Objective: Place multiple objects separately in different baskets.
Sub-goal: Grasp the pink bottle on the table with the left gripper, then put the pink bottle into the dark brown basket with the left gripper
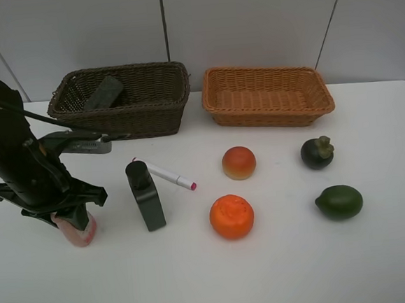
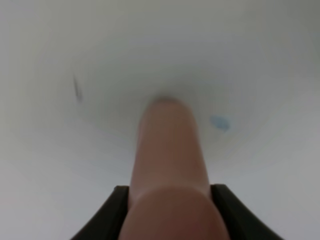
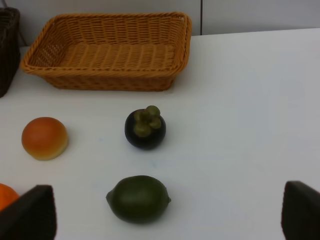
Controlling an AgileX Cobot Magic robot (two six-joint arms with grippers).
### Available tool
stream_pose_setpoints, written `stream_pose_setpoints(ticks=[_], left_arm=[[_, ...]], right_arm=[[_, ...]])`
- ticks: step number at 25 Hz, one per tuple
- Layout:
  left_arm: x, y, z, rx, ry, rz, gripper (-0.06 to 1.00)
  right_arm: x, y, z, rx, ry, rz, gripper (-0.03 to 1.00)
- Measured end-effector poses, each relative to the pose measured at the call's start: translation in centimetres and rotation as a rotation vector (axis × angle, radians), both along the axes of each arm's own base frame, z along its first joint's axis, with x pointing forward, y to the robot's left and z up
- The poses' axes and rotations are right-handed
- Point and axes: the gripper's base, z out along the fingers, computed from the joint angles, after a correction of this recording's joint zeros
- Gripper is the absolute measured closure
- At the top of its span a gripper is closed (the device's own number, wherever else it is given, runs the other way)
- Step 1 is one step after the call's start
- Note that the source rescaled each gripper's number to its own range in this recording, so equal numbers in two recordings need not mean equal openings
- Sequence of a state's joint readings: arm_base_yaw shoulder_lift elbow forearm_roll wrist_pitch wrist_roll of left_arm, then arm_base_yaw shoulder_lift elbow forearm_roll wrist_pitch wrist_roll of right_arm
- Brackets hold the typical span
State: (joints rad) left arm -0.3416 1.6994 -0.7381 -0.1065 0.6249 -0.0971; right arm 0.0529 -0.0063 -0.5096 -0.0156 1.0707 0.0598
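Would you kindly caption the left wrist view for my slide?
Left gripper clasps the pink bottle on the white table.

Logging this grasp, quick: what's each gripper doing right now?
Left gripper: closed on the pink bottle.
Right gripper: open, holding nothing.
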Motion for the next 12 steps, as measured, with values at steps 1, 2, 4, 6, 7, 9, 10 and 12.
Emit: stream_pose_setpoints(ticks=[1,2,4,6,7,9,10,12], left_arm=[[0.0,0.0,0.4,0.002,0.011,0.001,0.68],[0.1,-0.1,1.2,-0.001,0.011,0.002,0.68],[0.8,-0.4,3.5,-0.017,-0.019,0.015,0.68],[2.1,-0.9,6.6,-0.044,-0.08,0.02,0.68],[2.7,-1.1,7.9,-0.055,-0.103,0.027,0.68],[4.4,-1.8,11.0,-0.093,-0.19,0.04,0.68],[5.4,-2.1,12.4,-0.114,-0.241,0.05,0.68],[7.3,-2.8,14.3,-0.149,-0.334,0.059,0.68]], right_arm=[[0.0,0.0,0.0,0.0,0.0,0.0,-0.03],[0.0,0.0,0.0,0.0,0.0,0.0,-0.03],[0.0,0.0,0.0,0.0,0.0,0.0,-0.03],[0.0,0.0,0.0,0.0,0.0,0.0,-0.03],[0.0,0.0,0.0,0.0,0.0,0.0,-0.03],[0.0,0.0,0.0,0.0,0.0,0.0,-0.03],[0.0,0.0,0.0,0.0,0.0,0.0,-0.03],[0.0,0.0,0.0,0.0,0.0,0.0,-0.03]])
